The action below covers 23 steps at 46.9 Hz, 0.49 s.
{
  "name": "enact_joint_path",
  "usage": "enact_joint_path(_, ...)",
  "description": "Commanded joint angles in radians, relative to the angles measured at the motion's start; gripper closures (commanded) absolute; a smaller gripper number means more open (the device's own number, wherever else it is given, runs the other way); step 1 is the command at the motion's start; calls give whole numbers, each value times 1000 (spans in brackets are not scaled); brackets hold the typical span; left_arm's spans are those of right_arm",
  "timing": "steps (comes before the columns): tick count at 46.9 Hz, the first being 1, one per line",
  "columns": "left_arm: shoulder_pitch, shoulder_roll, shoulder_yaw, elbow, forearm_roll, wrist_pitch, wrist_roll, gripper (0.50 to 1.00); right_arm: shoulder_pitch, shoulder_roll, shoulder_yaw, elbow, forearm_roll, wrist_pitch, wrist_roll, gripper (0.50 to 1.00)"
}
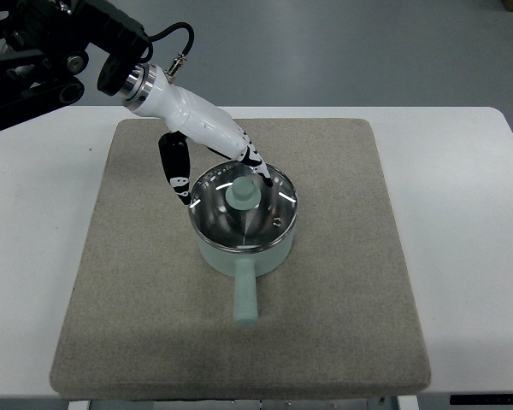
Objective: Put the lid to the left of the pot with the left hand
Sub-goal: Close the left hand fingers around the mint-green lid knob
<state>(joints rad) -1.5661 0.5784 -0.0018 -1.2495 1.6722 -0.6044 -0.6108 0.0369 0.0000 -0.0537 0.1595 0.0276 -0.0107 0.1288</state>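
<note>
A pale green saucepan stands in the middle of the grey mat, its handle pointing toward the near edge. A glass lid with a pale green knob sits on the pot. My left hand reaches in from the upper left and hovers over the lid's far side. Its fingers are spread: the black thumb hangs just outside the pot's left rim, and the other fingertips are at the far side of the knob. Nothing is held in the hand.
The grey felt mat covers most of the white table. Bare mat lies left of the pot, under the thumb and nearer. My left arm's black links and cable fill the top left corner.
</note>
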Motion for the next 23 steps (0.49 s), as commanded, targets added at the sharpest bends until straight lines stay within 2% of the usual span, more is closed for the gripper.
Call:
enact_joint_path(1,-12,-2,-4,-2,17,0,0,508,0,0,0,0,0,0,0,576)
enact_joint_path(23,-29,-8,-4,-47,98,0,0,508,0,0,0,0,0,0,0,576)
